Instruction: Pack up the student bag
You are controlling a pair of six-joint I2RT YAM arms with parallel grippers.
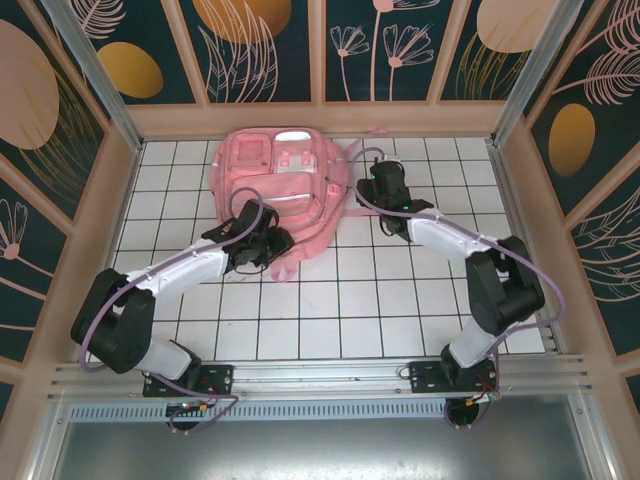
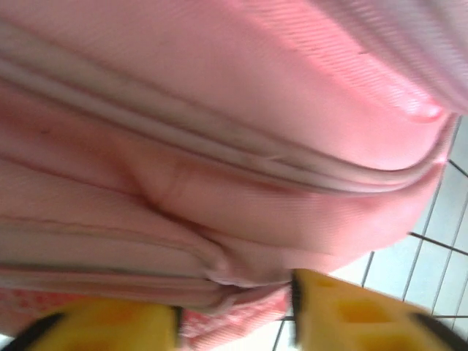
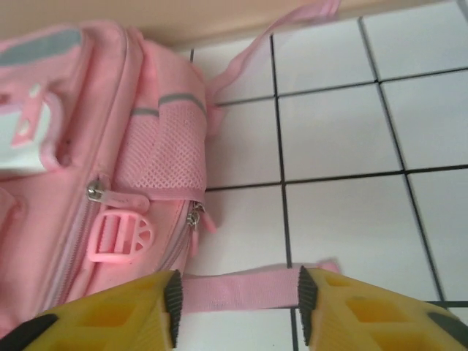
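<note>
The student bag, a large pink backpack, lies flat at the back middle of the white tiled table. My left gripper is at the bag's near edge. In the left wrist view the bag is very close, and my left gripper is open with a bunched fold of pink fabric between its yellow fingers. My right gripper is at the bag's right side. In the right wrist view my right gripper is open, and a flat pink strap lies on the tiles across the gap between its pads.
On the bag's side are a mesh pocket, a zipper pull and a pink plastic buckle. Another strap trails toward the back wall. Wooden walls enclose the table, and a metal rail runs along the near edge.
</note>
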